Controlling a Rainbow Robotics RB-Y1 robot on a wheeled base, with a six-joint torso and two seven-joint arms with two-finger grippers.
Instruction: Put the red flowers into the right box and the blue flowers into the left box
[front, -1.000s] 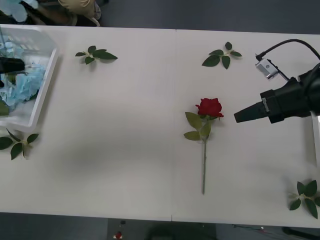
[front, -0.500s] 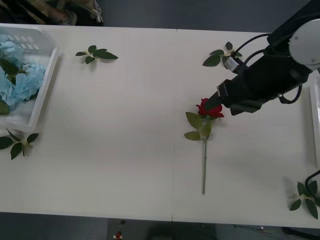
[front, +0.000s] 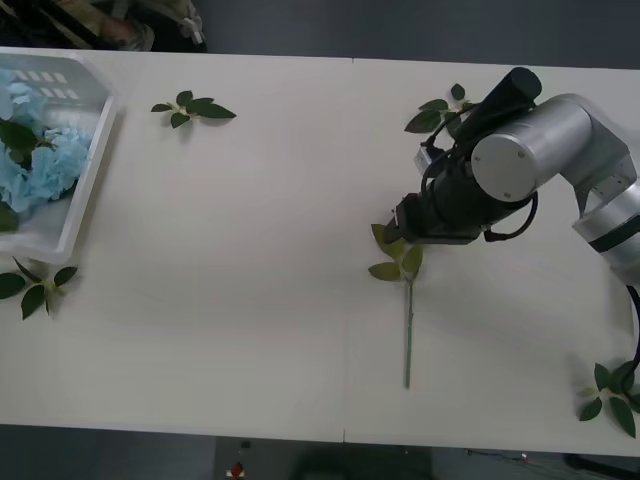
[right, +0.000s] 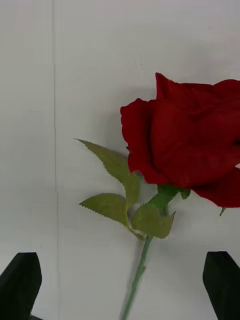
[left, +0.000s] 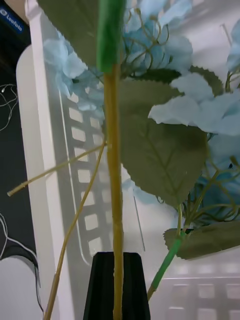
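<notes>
A white bench (front: 250, 300) spreads below the camera, its near edge giving way to a dark floor. Nearest that edge, a leaf sprig (front: 612, 392) lies at the right corner, and the thin green stem of a single red rose (front: 408, 300) runs away from the edge toward mid-bench. Another leaf sprig (front: 35, 283) lies near the left edge, just beside the white slotted basket (front: 85, 185). The right gripper (front: 405, 222) hangs directly over the rose's bloom; in the right wrist view the deep-red bloom (right: 190, 137) and its serrated leaves lie flat on the bench, with the black jaws spread wide apart on either side of the stem and touching nothing. In the basket at the far left lie pale blue hydrangea heads (front: 45, 170). In the left wrist view the left gripper (left: 119, 285) has its jaws closed on a yellowish stem (left: 114, 165) among the blue blooms inside the basket. Two more leaf sprigs (front: 192, 109) lie near the bench's far edge, with a dark room behind.
</notes>
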